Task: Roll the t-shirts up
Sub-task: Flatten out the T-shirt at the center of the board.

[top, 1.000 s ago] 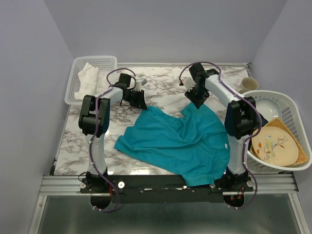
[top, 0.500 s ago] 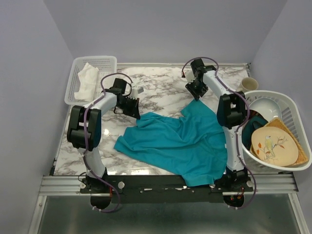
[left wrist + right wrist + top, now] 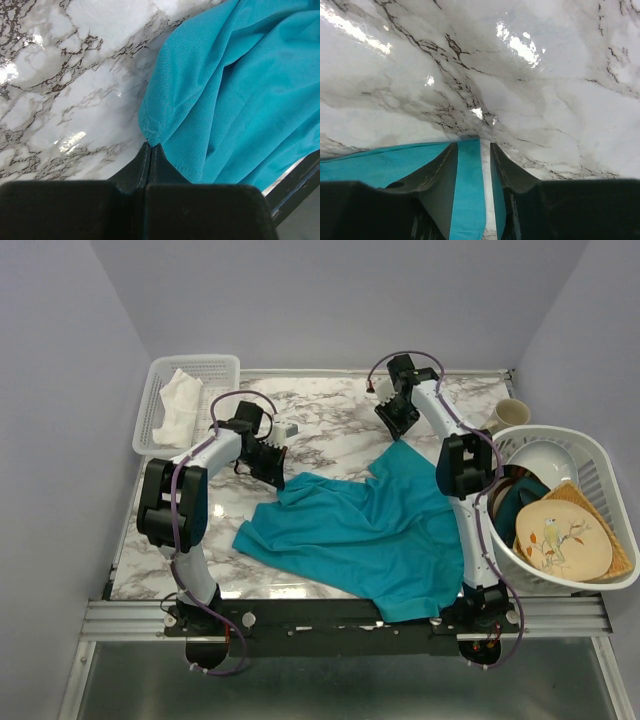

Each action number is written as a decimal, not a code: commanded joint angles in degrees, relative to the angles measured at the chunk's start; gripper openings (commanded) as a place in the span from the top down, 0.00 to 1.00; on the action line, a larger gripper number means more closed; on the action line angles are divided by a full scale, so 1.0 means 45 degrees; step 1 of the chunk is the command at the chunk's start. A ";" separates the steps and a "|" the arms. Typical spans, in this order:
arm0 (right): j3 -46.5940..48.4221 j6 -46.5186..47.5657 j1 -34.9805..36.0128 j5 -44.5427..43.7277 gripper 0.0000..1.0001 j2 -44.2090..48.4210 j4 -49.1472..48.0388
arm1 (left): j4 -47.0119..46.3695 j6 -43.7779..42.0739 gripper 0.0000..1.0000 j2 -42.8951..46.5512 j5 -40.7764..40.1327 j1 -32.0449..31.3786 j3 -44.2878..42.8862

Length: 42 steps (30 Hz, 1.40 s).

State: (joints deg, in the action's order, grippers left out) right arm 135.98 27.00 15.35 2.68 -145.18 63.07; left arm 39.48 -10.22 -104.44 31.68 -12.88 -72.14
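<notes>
while both arms stretch toward the upper frame over the marble table (image 3: 340,440), the left gripper (image 3: 150,146) pinches a corner of the one t-shirt (image 3: 370,530), crumpled at lower centre. the right gripper (image 3: 473,146) straddles its top edge, jaws narrowly parted.

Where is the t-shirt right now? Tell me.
In the top view the t-shirt lies spread on the table, near its front middle, left of the dish basket.
</notes>
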 commanded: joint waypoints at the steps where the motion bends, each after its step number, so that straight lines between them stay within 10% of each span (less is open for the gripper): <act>1: 0.0699 0.0385 -0.0014 0.0888 0.61 -0.0510 0.1042 | 0.0386 -0.0385 1.00 0.0162 -0.0438 -0.0047 -0.0180; 42: 0.2166 0.1244 0.0336 -0.0493 0.67 -0.1779 0.4577 | 0.0757 -0.0971 1.00 0.1217 -0.0712 -0.0008 -0.0317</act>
State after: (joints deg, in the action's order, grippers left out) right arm 144.42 29.50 15.38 1.43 -149.88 75.07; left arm 42.06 -13.69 -100.44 29.95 -12.88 -71.92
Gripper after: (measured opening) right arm 0.296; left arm 0.010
